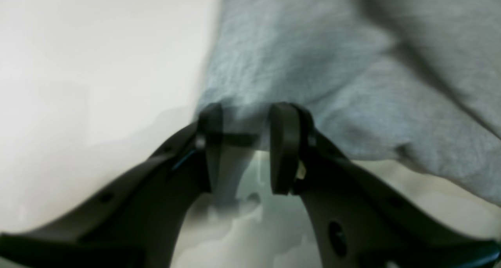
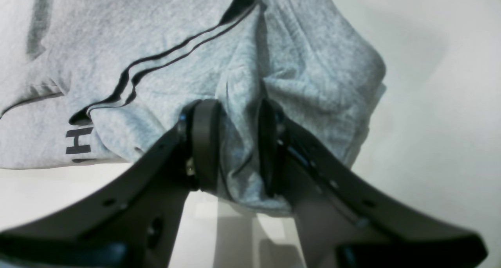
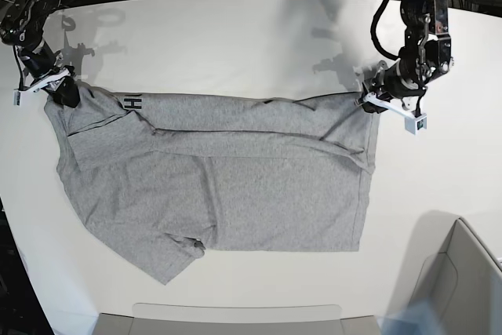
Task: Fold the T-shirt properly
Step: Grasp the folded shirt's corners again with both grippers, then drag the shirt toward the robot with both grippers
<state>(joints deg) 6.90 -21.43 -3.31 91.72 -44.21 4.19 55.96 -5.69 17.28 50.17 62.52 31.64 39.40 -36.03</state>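
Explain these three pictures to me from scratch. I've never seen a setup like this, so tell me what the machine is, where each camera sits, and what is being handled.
This is a robot with two arms working at a white table. The base view looks down on the whole scene. A grey T-shirt lies spread across the table, with a bit of black lettering showing along its top edge.

The other two pictures come from small cameras mounted on the wrists, looking out past each hand's two dark fingers. In the base view the right hand is on the picture's left and the left hand on its right.

The right wrist view shows the right hand part open around a bunched fold of the shirt. The left wrist view, which is blurry, shows the left hand part open at the shirt's edge.
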